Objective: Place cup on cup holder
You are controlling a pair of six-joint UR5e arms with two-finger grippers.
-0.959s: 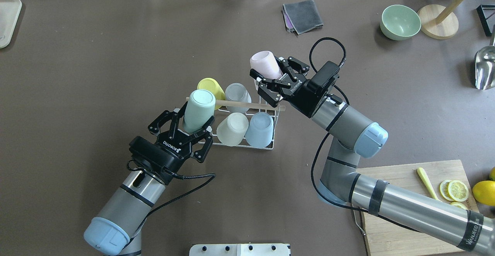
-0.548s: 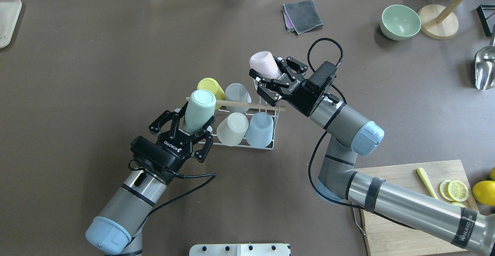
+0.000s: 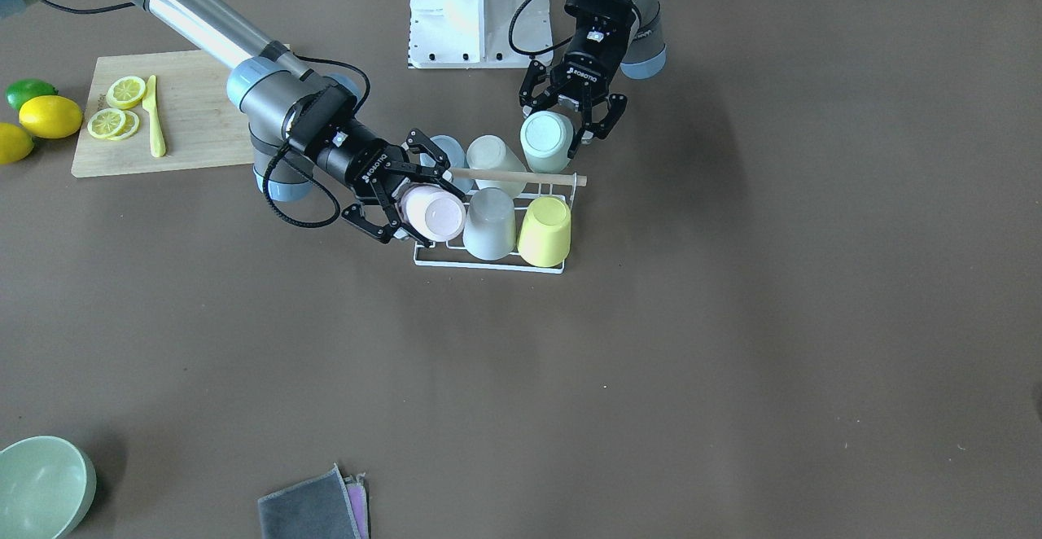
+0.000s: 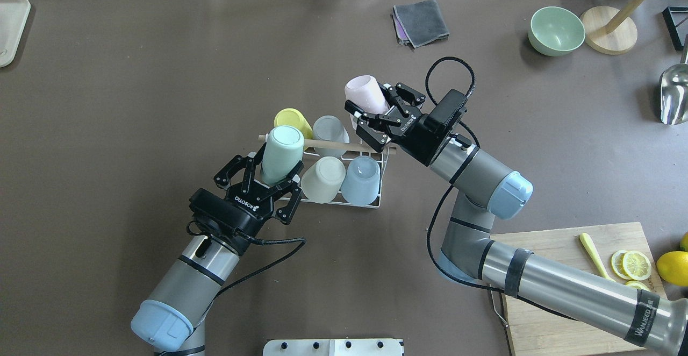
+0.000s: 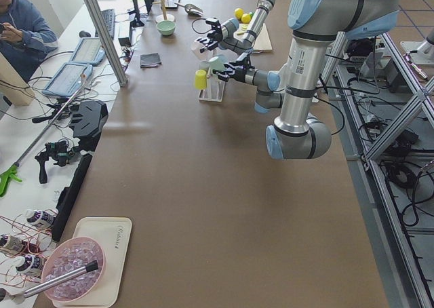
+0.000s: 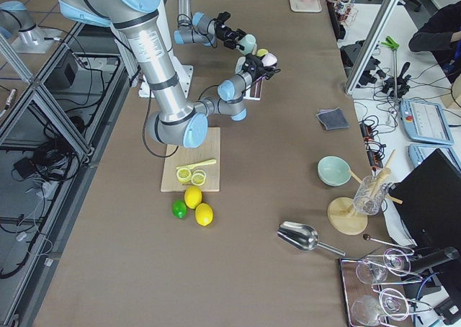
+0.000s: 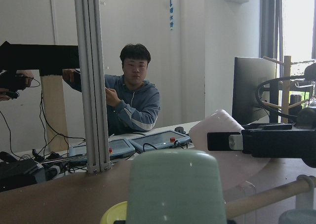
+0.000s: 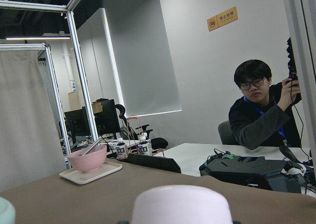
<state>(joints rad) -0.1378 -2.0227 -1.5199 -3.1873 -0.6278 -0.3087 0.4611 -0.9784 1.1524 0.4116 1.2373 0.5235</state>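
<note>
Left gripper (image 4: 274, 165) is clamped on the mint-green cup (image 4: 282, 153), one finger on each side of the body. That cup is mouth-down and tilted over the cup holder (image 4: 376, 203), at the holder's near-left corner from my side. Its base is above the left end of the wooden rod (image 4: 328, 144). I can't tell if it sits on a prong.

Right gripper (image 4: 372, 100) is clamped on the pink cup (image 4: 364, 92), also tilted and base-up, at the holder's far-right corner, just above the wire.

Four cups are already on the holder. Far row has the yellow cup (image 4: 290, 119) and clear cup (image 4: 329, 128). Near row has the cream cup (image 4: 322, 178) and pale blue cup (image 4: 360, 179).

Off to the robot's right is a cutting board (image 4: 543, 297) with lemon slices (image 4: 634, 264).
</note>
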